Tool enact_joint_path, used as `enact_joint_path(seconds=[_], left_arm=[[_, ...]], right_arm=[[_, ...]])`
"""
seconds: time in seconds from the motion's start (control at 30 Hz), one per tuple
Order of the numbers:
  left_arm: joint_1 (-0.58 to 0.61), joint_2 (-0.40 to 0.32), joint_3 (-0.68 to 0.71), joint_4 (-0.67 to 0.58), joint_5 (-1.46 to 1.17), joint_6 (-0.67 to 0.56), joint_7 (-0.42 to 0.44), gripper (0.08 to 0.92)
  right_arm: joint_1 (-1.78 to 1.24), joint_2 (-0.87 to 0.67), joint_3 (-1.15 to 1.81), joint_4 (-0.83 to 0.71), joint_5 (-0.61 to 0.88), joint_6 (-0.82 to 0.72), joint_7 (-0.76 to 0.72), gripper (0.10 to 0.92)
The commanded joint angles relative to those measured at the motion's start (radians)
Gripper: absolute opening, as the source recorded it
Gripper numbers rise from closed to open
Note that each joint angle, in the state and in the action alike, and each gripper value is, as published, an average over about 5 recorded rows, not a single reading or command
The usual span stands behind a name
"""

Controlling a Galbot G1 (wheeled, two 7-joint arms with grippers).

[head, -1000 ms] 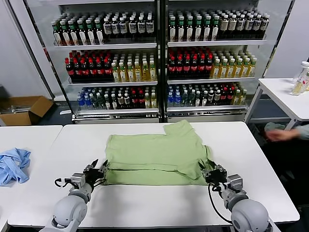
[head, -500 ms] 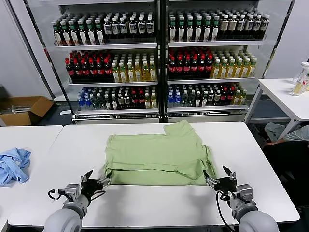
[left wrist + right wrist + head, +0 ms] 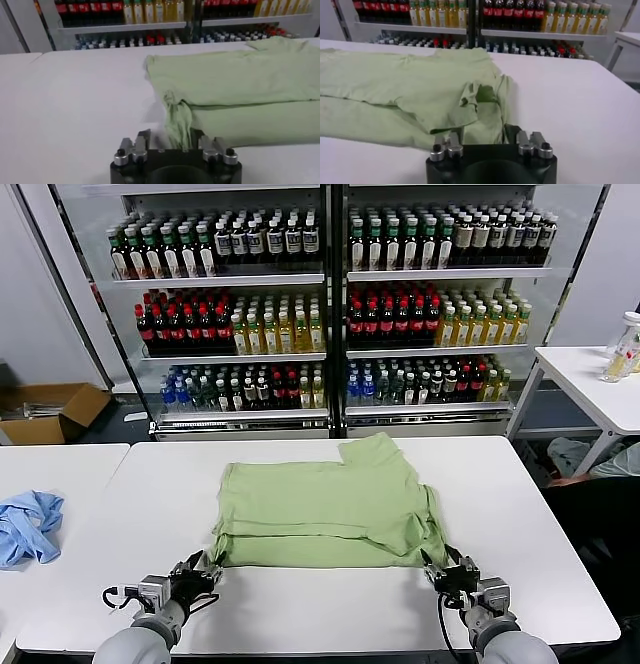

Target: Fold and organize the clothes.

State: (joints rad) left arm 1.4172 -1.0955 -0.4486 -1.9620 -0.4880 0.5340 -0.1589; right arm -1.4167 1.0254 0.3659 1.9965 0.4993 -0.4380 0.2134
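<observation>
Lying folded mid-surface (image 3: pixel 560 514), polo shirt (image 3: pixel 325 509). Left gripper (image 3: pixel 200 569) is closing on the shirt's near-left corner; right gripper (image 3: pixel 447 569) is closing on its near-right corner, both still about half open.

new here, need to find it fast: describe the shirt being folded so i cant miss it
In front of the bottle shelves stands a white table. The polo shirt lies folded at its middle. It is light green, unlike the crumpled blue cloth on the table to the left.
</observation>
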Motion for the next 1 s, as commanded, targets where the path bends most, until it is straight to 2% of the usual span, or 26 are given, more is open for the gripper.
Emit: enact_joint_path(seconds=[0.03,0.23,0.33,0.63,0.8,1.0], left_arm=[[0.013,-0.012,0.009,0.005,0.012,0.02,0.0,0.308],[0.008,-0.02,0.02,0.004,0.017,0.022,0.001,0.137],[0.03,-0.02,0.012,-0.027,0.018,0.028,0.002,0.087],[0.305,0.05,-0.137,-0.3,-0.021,0.043,0.037,0.082],[0.387,0.046,-0.175,-0.342,-0.02,0.043,0.037,0.082],[0.422,0.041,-0.18,-0.342,0.001,0.042,0.038,0.082]], right_arm=[[-0.002,0.007,-0.008,-0.015,-0.001,0.002,0.001,0.36],[-0.009,-0.002,-0.002,-0.005,0.005,-0.002,-0.004,0.171],[-0.037,-0.02,0.023,0.031,0.02,-0.011,-0.005,0.115],[-0.339,-0.099,0.237,0.313,0.095,-0.032,-0.012,0.108],[-0.432,-0.085,0.252,0.361,0.078,-0.028,-0.007,0.108],[-0.484,-0.055,0.231,0.378,0.032,-0.021,0.0,0.108]])
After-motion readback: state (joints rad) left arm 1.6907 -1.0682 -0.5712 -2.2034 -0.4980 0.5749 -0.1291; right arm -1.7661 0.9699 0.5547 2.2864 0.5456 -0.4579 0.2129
